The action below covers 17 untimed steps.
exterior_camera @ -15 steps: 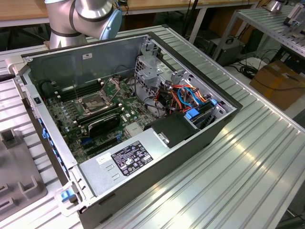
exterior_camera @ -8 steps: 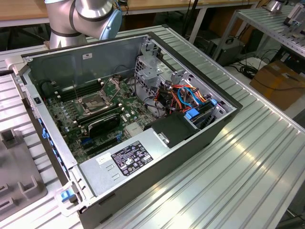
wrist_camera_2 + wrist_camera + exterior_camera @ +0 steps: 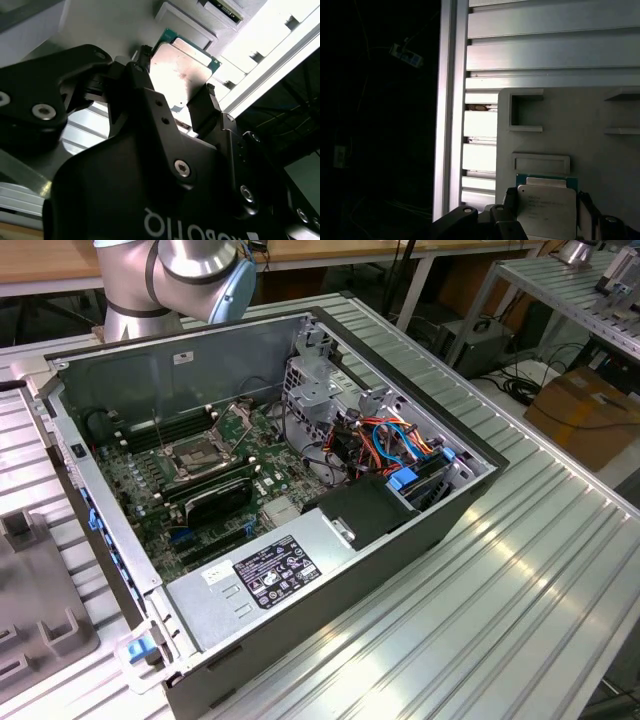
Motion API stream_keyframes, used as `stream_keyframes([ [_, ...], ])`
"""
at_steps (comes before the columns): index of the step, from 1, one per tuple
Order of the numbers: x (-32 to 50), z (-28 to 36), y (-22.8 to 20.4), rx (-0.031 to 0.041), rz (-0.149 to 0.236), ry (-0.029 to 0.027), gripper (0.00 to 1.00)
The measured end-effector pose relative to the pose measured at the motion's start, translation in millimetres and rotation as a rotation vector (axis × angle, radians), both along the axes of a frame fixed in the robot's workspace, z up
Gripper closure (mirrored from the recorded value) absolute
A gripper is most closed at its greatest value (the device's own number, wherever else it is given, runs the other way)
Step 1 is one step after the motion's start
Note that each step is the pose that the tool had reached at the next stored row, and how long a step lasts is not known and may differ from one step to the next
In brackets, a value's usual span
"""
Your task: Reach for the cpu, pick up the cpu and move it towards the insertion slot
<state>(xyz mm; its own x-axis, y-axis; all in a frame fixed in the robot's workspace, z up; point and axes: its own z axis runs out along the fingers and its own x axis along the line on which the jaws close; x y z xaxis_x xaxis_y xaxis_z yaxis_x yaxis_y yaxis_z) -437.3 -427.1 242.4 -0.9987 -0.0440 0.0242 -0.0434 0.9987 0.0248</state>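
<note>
CPU [image 3: 547,212] with a metal lid on a green board sits at the grey holder tray [image 3: 600,125], which lies on the ribbed aluminium table [image 3: 545,50]. In both wrist views the gripper [image 3: 175,77] is closed on the CPU, one black finger [image 3: 206,102] against each of two opposite edges. In the exterior view the insertion slot [image 3: 195,455] lies inside the open computer case [image 3: 420,530], well apart from the arm [image 3: 170,280].
</note>
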Motion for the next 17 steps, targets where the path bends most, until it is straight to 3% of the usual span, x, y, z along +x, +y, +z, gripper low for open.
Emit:
stream_keyframes([
  [17, 0.4, 11.2, 0.0, 0.0, 0.0, 0.0, 0.45],
])
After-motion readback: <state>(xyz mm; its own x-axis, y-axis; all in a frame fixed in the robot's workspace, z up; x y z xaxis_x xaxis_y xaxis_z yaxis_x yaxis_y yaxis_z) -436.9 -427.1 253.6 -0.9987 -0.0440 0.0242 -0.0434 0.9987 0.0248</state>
